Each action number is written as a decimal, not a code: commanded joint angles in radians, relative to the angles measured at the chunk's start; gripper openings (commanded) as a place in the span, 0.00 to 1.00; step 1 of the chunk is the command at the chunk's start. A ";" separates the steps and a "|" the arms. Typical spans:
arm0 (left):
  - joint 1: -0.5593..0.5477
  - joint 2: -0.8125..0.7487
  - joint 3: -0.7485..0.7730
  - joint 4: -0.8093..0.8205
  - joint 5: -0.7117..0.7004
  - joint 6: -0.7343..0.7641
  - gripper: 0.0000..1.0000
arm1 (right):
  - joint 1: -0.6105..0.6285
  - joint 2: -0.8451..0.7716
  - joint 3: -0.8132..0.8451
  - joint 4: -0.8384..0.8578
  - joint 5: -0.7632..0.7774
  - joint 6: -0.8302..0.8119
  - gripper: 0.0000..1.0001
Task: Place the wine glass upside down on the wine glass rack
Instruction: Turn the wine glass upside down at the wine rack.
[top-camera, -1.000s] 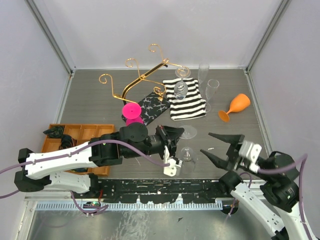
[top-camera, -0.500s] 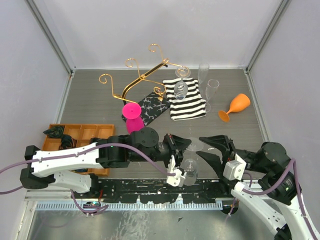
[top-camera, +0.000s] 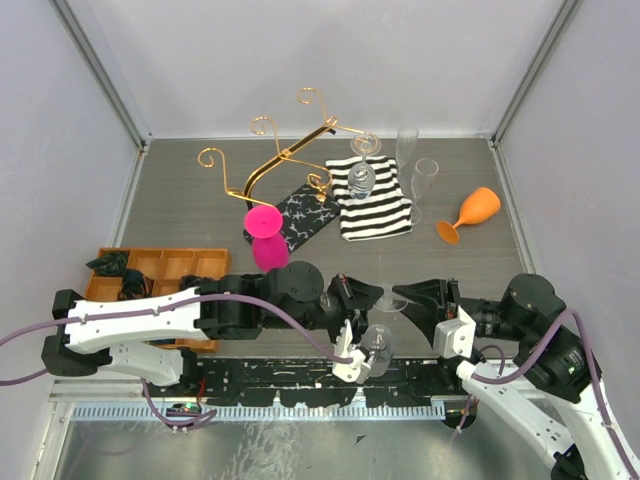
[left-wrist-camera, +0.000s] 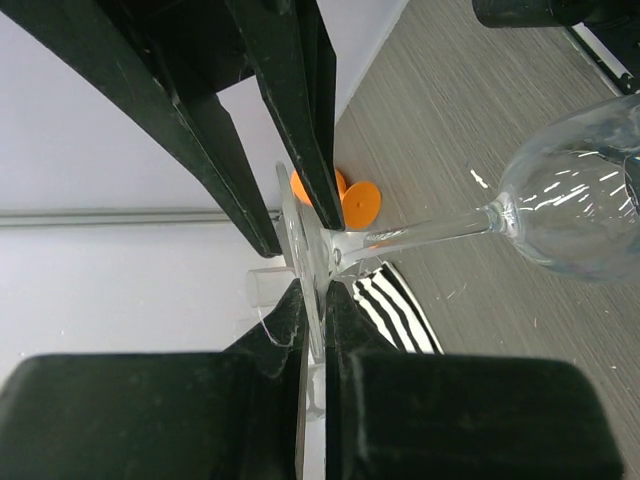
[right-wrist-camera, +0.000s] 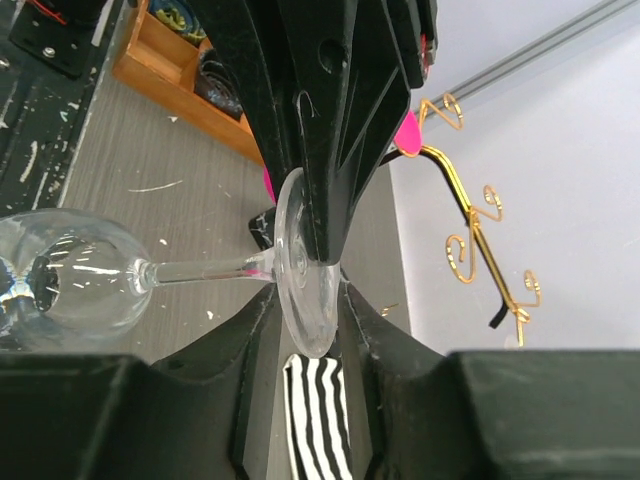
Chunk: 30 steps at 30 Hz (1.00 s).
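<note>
A clear wine glass is held upside down in the air near the table's front edge, bowl (top-camera: 377, 346) down and foot (top-camera: 390, 301) up. My left gripper (top-camera: 352, 297) is shut on the foot's thin disc, as the left wrist view (left-wrist-camera: 312, 290) shows, with the stem and bowl (left-wrist-camera: 575, 195) running off to the right. My right gripper (top-camera: 408, 305) is open, and its fingers (right-wrist-camera: 250, 330) straddle the same foot (right-wrist-camera: 305, 265) with a gap. The gold wire rack (top-camera: 285, 155) stands on its black marbled base (top-camera: 305, 213) at the back.
A pink glass (top-camera: 266, 235) is at the rack's near end. A clear glass hangs from the rack's far end, over the striped cloth (top-camera: 372, 205). Two flutes (top-camera: 424, 180) and a lying orange glass (top-camera: 470, 214) are at the back right. A wooden tray (top-camera: 150, 275) sits left.
My right gripper has swung left and forward until its open fingers bracket the glass's foot. My left gripper has carried the glass slightly toward the near edge.
</note>
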 joint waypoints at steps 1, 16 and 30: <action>-0.013 -0.005 0.052 0.018 0.000 0.012 0.00 | 0.002 0.039 0.038 -0.008 -0.003 -0.014 0.32; -0.018 -0.011 0.029 0.042 -0.099 0.045 0.00 | 0.002 -0.011 0.013 0.073 0.037 0.118 0.61; -0.018 -0.052 -0.008 0.142 -0.341 0.176 0.00 | 0.001 -0.140 -0.069 0.363 0.420 1.084 0.52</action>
